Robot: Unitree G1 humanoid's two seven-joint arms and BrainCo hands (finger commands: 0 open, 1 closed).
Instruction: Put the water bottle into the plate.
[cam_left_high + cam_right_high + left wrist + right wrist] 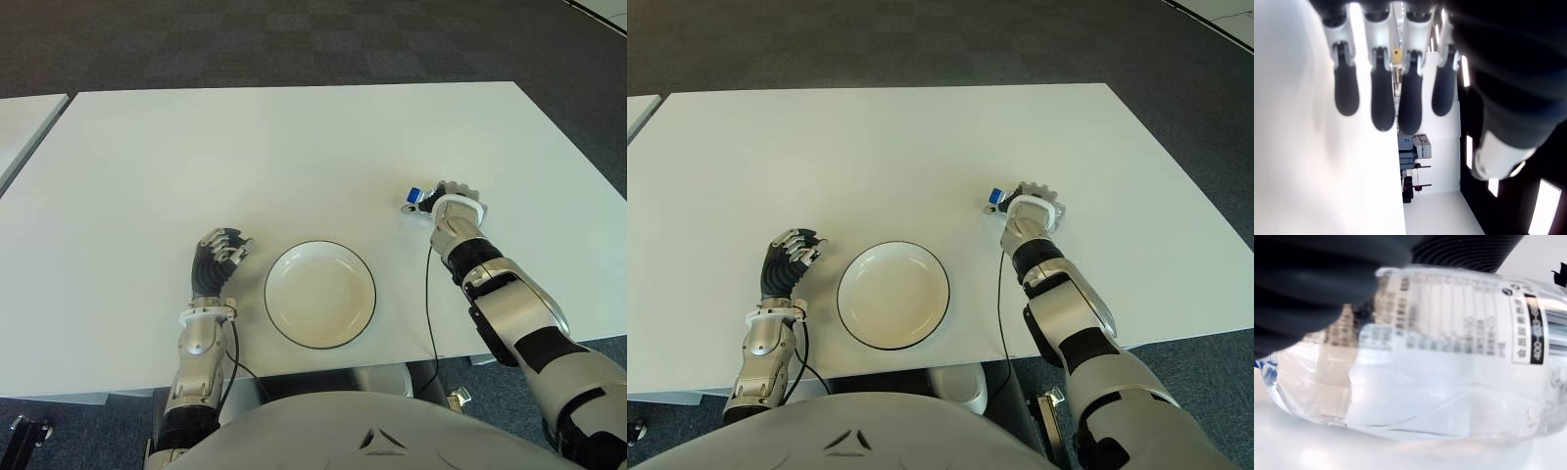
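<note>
The water bottle (1449, 367) label carries print too blurred to read.

White table (294, 147) bears a black-rimmed plate (319, 294) and water bottle (1449, 362)

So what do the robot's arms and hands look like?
The left hand and the right hand have black fingers with silver-grey joints and pale wrist cuffs. The arms are silver-grey shells with black bands. A thin black cable runs along each forearm.
</note>
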